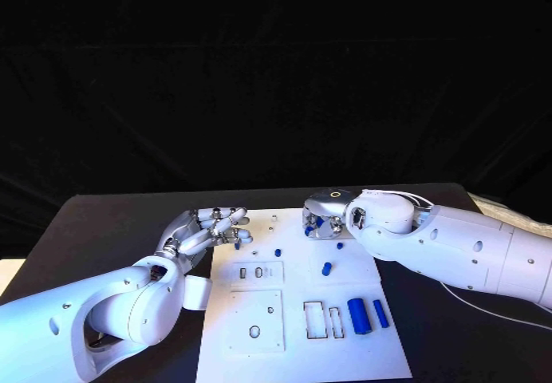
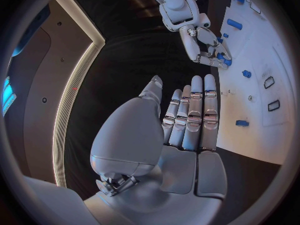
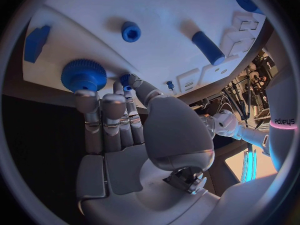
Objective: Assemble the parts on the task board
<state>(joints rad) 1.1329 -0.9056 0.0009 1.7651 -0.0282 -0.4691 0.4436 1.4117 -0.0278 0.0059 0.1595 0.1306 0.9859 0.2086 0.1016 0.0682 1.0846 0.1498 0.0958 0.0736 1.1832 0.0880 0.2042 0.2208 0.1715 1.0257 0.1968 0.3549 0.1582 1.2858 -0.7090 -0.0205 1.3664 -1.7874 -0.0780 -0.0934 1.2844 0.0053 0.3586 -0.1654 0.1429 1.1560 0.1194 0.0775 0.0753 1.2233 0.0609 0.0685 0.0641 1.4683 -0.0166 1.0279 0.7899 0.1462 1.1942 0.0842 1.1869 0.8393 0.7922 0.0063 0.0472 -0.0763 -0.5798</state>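
Two hands over the far end of the task board (image 1: 301, 351), I read left to right. Left hand (image 1: 213, 229) sits at the board's left edge, fingers straight and side by side in its wrist view, holding nothing. Mid-board: small blue parts (image 1: 327, 269); two blue cylinders (image 1: 358, 315) lie near the front right. Right hand (image 1: 325, 215) at the far edge pinches a small blue part (image 3: 125, 79), beside a blue knurled gear (image 3: 83, 74). Black bench (image 1: 115, 223) underneath.

I see the black table (image 1: 115, 219) across the lower frame, and a black curtain (image 1: 276, 88) filling the upper half.
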